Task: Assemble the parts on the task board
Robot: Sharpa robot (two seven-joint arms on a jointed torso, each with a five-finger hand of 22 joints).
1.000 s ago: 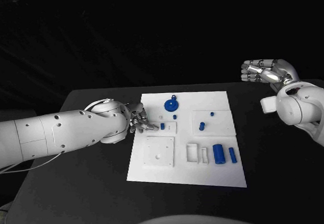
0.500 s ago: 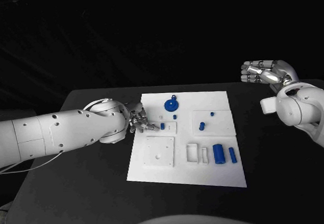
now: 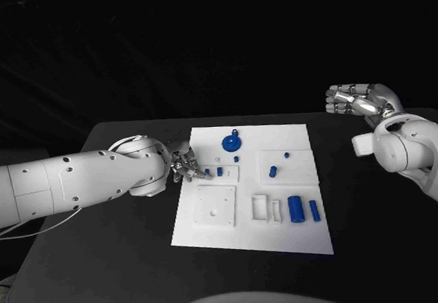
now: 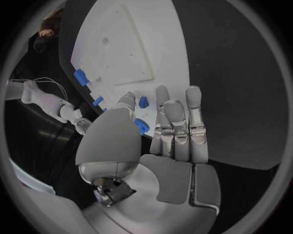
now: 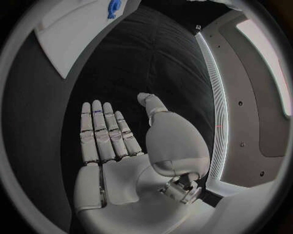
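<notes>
The white task board (image 3: 284, 230) lies in the middle of the black table. My left hand (image 3: 187, 166) hovers at the board's left edge, with a small blue part (image 3: 208, 171) standing in the white block by its thumb; the left wrist view shows this part (image 4: 141, 126) beside the thumb. Another small blue part (image 3: 219, 171) stands on the board just beyond. A round blue part (image 3: 232, 142) sits at the back. Blue cylinders (image 3: 295, 208) lie at the front right. My right hand (image 3: 360, 98) is raised off the back right of the table, fingers straight and holding nothing (image 5: 107, 131).
A raised white square plate (image 3: 215, 205) and white slotted blocks (image 3: 260, 205) sit on the board's front half. Small blue pegs (image 3: 273, 169) stand at mid right. Bare black table (image 3: 106, 255) surrounds the board.
My left hand has risen slightly, and a small blue part now shows at its fingertips. The right hand has stayed in place.
</notes>
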